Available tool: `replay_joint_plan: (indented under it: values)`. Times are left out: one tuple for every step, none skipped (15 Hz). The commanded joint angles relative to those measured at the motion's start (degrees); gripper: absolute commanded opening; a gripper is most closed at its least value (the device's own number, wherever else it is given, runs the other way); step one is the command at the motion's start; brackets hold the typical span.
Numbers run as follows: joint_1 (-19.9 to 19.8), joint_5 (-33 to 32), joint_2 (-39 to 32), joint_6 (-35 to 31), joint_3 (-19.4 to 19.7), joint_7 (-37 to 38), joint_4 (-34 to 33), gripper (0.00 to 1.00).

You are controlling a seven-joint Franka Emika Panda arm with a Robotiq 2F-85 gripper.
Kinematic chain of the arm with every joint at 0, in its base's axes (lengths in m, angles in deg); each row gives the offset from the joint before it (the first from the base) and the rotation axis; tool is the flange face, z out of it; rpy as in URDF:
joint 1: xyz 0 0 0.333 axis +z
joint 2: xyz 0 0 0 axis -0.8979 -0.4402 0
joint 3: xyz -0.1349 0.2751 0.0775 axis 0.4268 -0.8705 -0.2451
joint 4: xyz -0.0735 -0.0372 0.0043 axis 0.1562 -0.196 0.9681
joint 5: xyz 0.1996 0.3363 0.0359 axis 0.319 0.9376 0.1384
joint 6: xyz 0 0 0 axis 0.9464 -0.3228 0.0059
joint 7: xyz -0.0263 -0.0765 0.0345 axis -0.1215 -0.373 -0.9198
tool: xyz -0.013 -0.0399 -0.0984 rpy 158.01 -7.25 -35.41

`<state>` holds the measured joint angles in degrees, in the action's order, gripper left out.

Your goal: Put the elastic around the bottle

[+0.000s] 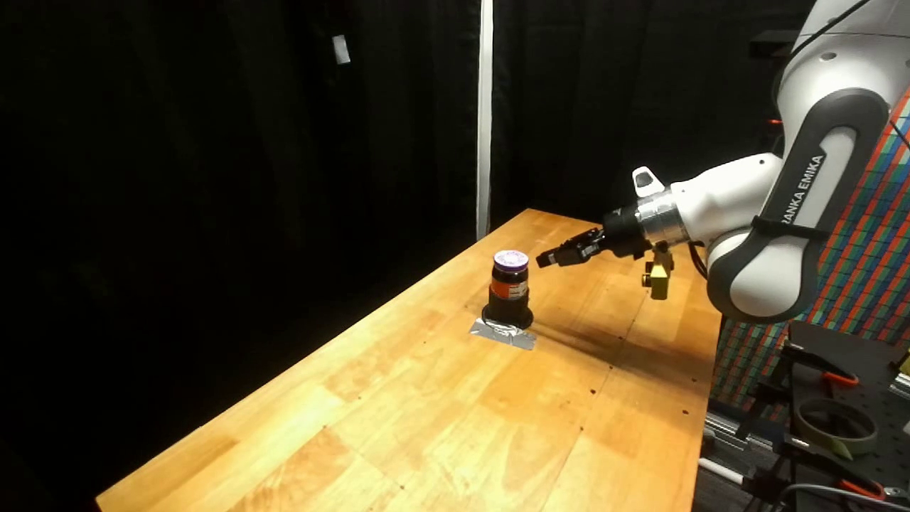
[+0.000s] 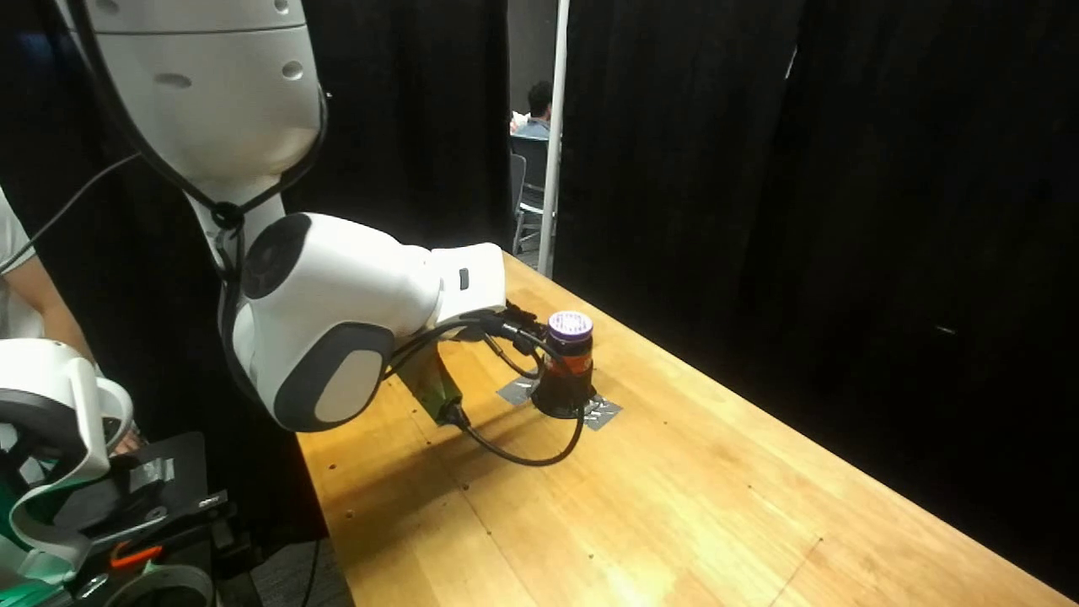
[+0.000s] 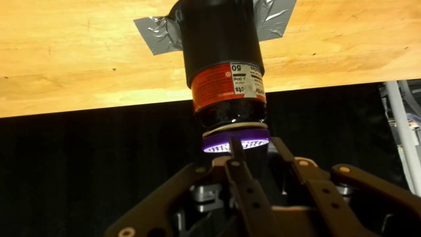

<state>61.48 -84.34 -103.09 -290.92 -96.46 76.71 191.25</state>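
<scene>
In an exterior view, from left to right: a black curtain [image 1: 234,171], then a wooden table [image 1: 441,412] where the bottle [image 1: 502,273] stands upright in a black holder [image 1: 509,310], fastened down with gray tape [image 1: 503,334]. The bottle has an orange label [image 1: 506,290] and a purple lid [image 1: 511,260] printed with marks too small to read. Just right of the lid, and apart from it, is the gripper [image 1: 544,259]; how far it is spread cannot be told here. Farther right, lettering on the white arm [image 1: 732,188] reads "RANKA EMIKA", its first letter hidden by a black strap [image 1: 789,229].

In the wrist view, the bottle appears upside down. Its label is orange at left, with a white panel [image 3: 246,79] at right on which an inverted "50" and "cts" are legible. A thin tan band [image 3: 236,125], apparently the elastic, wraps the visible side of the neck next to the lid. Toward the right, the gripper's two fingers [image 3: 237,151] stand partly apart, one crossing in front of the lid.
</scene>
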Motion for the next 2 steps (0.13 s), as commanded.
replay_joint_plan:
  values:
    - [1.2, -0.77, 0.25, 0.38, 1.32, 1.11, 0.02, 0.36]
    - [1.16, -0.96, 0.25, 0.55, 1.32, 1.24, 0.02, 0.4]
